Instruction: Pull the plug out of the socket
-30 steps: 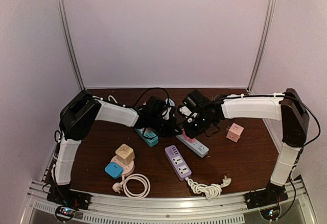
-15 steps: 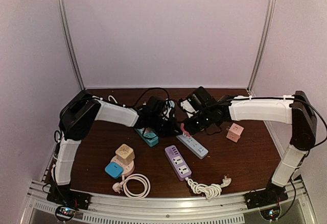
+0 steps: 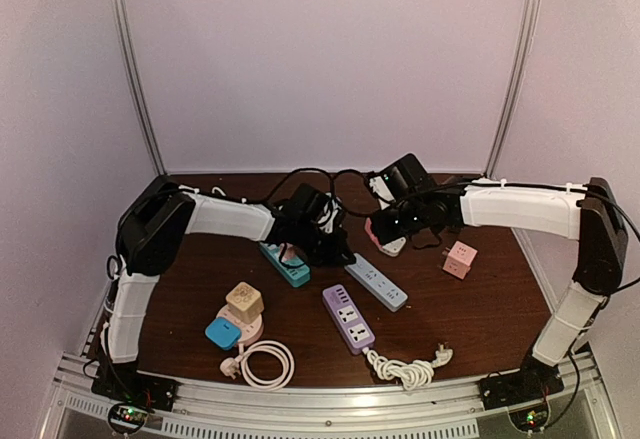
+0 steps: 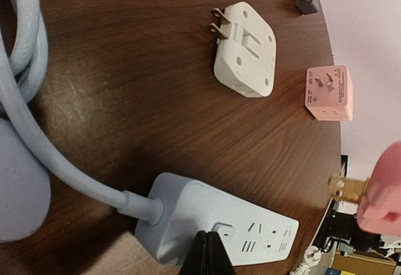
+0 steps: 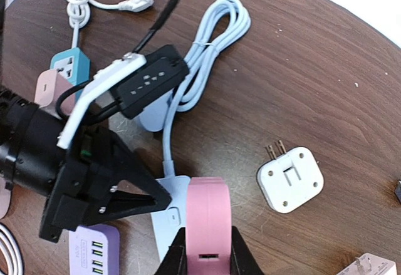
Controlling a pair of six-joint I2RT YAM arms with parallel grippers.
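Two grippers, two jobs, on a dark table. The biggest piece that matters is the pale blue strip, lying flat with its thick cord curling off to the far side. I judge it light enough to ride up with anything yanked out of it, so it needs pinning down. My left gripper is clenched, tips pressed together with nothing between them. It is set on the strip's cord end, just beside the switch, and seems to be bearing down there.

The plug is pink, a small hard plastic block. I take it to be light, stiff and fairly slick on its smooth faces. The place to hold it is across the two flat sides, well back from the metal. My right gripper has it just so, with a finger clamped on each flank and the pink body filling the gap.

The plug is already clear of the strip, raised above the table. From the left wrist its brass prongs show bare in the air, off to the strip's far side and apart from the sockets. The grip looks square, so I would not expect it to twist, though a slack squeeze could let it slide.
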